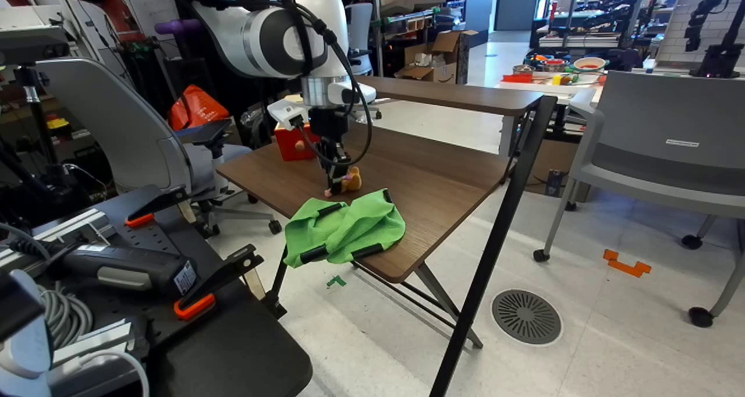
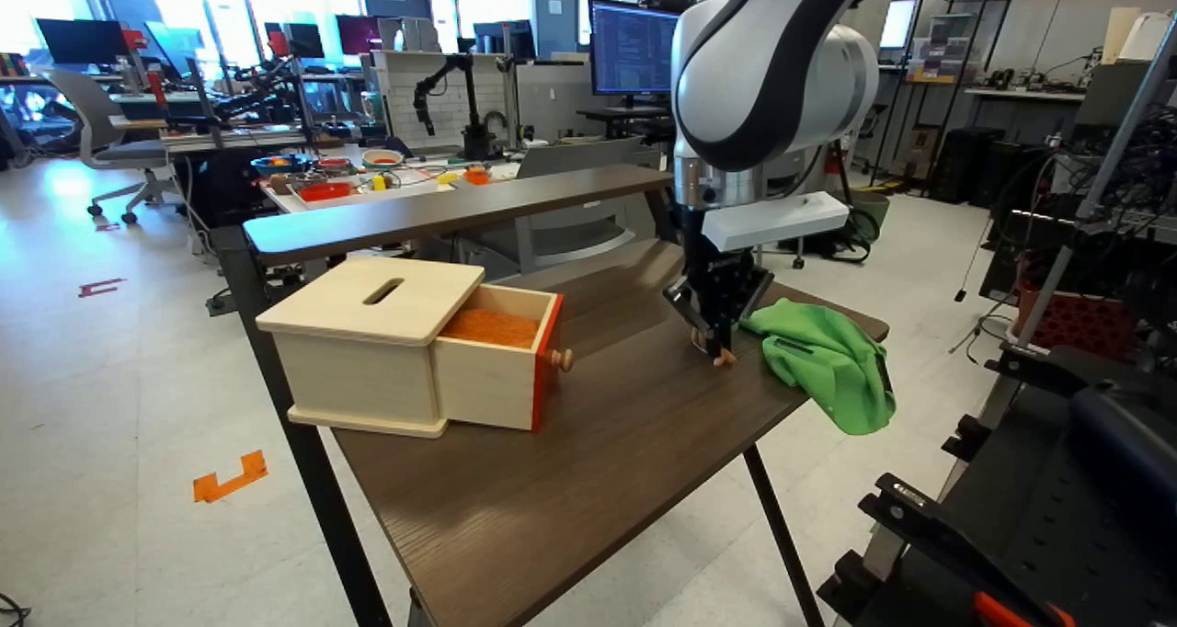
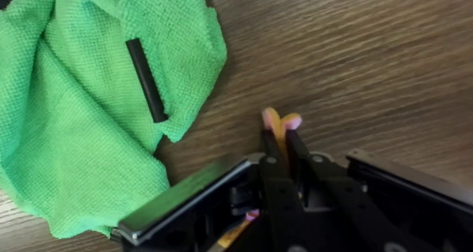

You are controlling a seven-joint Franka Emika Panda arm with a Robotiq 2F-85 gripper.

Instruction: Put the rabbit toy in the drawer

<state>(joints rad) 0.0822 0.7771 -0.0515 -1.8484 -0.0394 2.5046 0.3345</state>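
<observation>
The rabbit toy, orange-tan with pink ears, shows in both exterior views (image 1: 353, 179) (image 2: 725, 358). In the wrist view its ears (image 3: 274, 122) stick out between the fingertips. My gripper (image 3: 279, 137) is shut on the rabbit toy, fingers pressed on both sides of it; fingers hide much of the toy. The gripper (image 1: 335, 186) (image 2: 716, 344) is low, at the table surface beside the green cloth. The drawer (image 2: 485, 379) is pulled partly out of a pale wooden box (image 2: 354, 374). Its red front (image 1: 295, 143) has a round knob, and its inside has an orange bottom.
A green cloth with black strips (image 1: 347, 227) (image 2: 823, 360) (image 3: 92, 133) lies at the table edge, close to the gripper. A raised shelf (image 1: 448, 96) (image 2: 469, 206) runs along one side of the brown table (image 2: 515, 517). A black cart with clamps (image 1: 233, 350) stands nearby.
</observation>
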